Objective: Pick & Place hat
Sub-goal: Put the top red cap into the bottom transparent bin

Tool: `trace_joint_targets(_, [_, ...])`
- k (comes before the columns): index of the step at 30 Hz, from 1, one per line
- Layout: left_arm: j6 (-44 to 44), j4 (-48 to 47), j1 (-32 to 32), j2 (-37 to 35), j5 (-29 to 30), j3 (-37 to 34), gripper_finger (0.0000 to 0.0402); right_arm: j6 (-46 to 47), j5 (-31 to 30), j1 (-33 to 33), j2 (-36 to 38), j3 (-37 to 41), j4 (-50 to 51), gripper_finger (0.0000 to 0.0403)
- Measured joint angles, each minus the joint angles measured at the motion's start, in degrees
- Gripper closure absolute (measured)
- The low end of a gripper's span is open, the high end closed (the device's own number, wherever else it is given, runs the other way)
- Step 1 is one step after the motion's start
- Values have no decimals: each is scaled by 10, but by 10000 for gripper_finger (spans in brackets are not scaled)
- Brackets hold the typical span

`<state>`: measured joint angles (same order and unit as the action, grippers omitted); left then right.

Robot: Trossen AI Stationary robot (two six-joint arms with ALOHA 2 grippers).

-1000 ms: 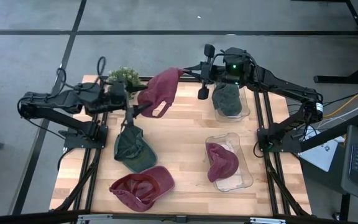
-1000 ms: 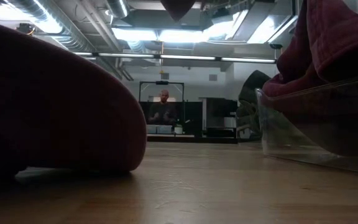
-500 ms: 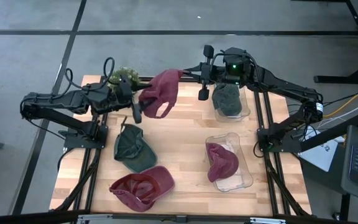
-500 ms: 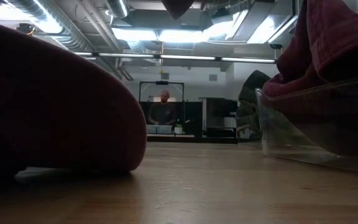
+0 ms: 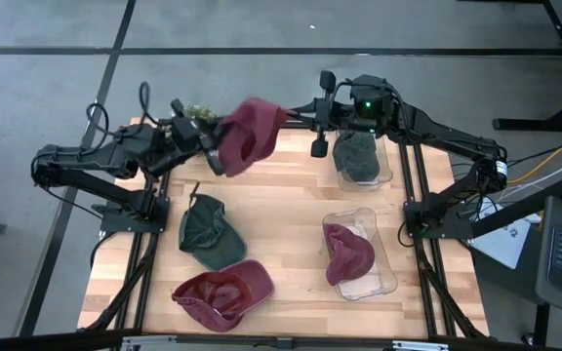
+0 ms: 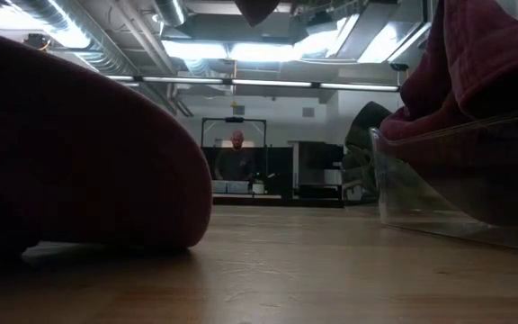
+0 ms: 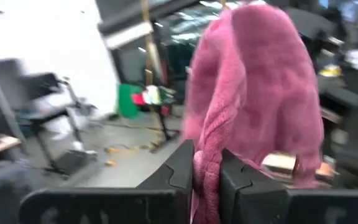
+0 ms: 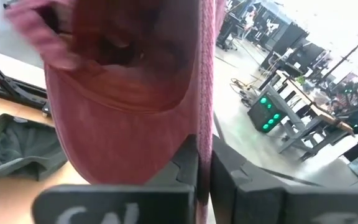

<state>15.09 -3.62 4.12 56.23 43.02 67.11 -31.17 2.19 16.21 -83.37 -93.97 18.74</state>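
Both sets of jaws are clenched on the red hat [image 5: 250, 134] – left gripper [image 5: 213, 156] and right gripper [image 5: 301, 109] at opposite edges, stretching it above the bench [image 5: 281, 219], probably for repositioning.

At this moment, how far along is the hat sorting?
Done: a green hat lies in the far clear bin and a maroon hat in the near bin.

In hand: another maroon hat hangs above the table's far edge, pinched by both the left gripper and the right gripper.

Left: a green hat and a maroon hat lie loose on the table.
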Motion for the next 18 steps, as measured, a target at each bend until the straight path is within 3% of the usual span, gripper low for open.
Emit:
trace_joint_targets(10, [91,95,0,1,110,0,383,102,0,0,-3,0,3,383])
trace_joint_targets(18, [185,141,0,3,140,0,383,170,35,-3,-5,0,4,353])
